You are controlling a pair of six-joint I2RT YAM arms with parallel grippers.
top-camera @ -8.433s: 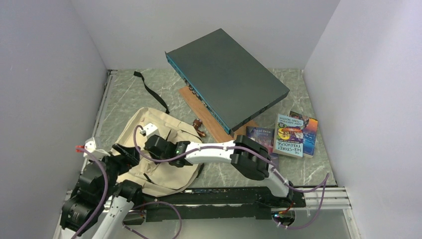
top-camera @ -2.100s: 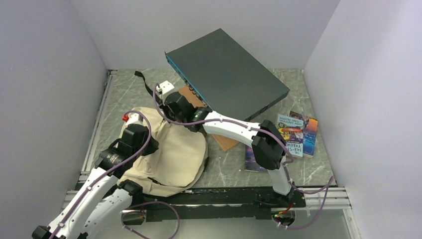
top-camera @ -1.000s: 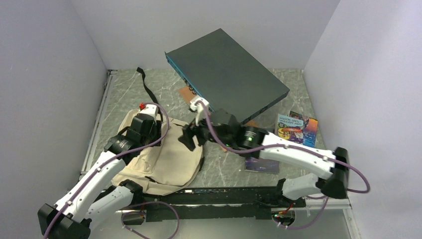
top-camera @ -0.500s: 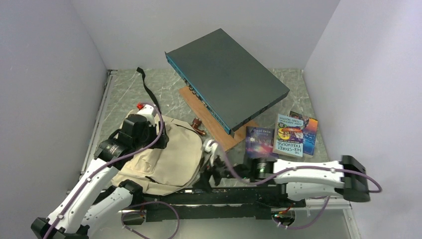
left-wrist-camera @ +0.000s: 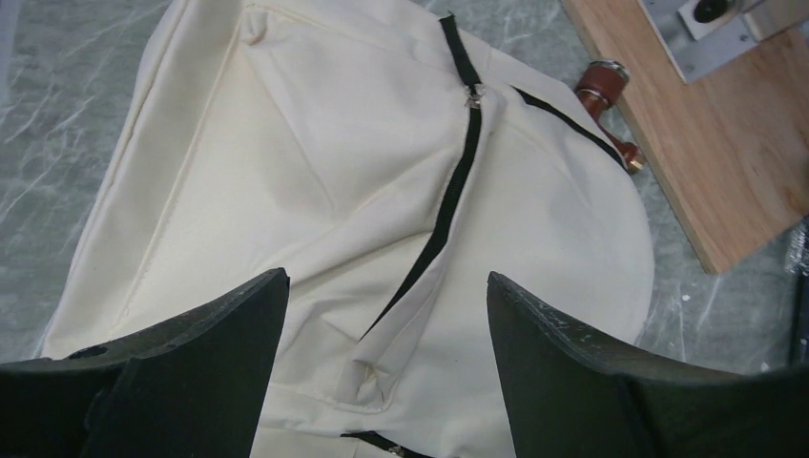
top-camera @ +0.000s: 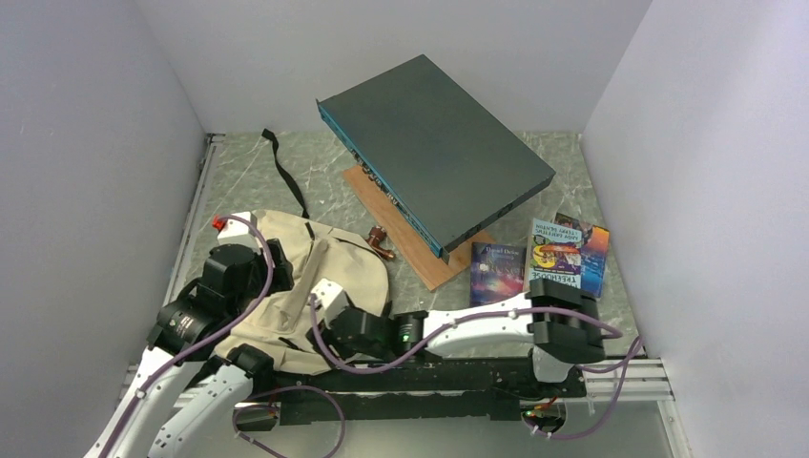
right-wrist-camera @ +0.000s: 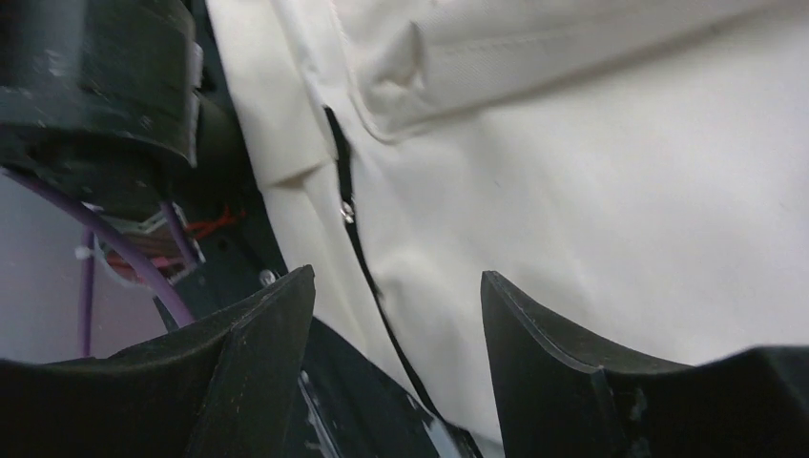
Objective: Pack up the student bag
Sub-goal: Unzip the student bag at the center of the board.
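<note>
The student bag (top-camera: 329, 272) is a cream canvas backpack lying flat at the near left of the table. A black zipper (left-wrist-camera: 448, 205) runs down its middle in the left wrist view. My left gripper (left-wrist-camera: 382, 286) hovers open over this zipper line, nothing between its fingers; from above the left gripper (top-camera: 275, 265) is over the bag's left part. My right gripper (right-wrist-camera: 396, 281) is open at the bag's near edge, over a second black zipper (right-wrist-camera: 348, 210). In the top view the right gripper (top-camera: 320, 313) reaches in from the right along the front rail.
A big dark grey flat box (top-camera: 434, 143) leans over a wooden board (top-camera: 410, 243) behind the bag. A small brown knob (top-camera: 382, 243) lies beside the board. Books (top-camera: 558, 258) lie at the right. A black strap (top-camera: 286, 176) trails toward the back left.
My right arm has swung from the table's middle down and left to the bag's near edge. The left arm has drawn back toward the near left, its jaws open.
</note>
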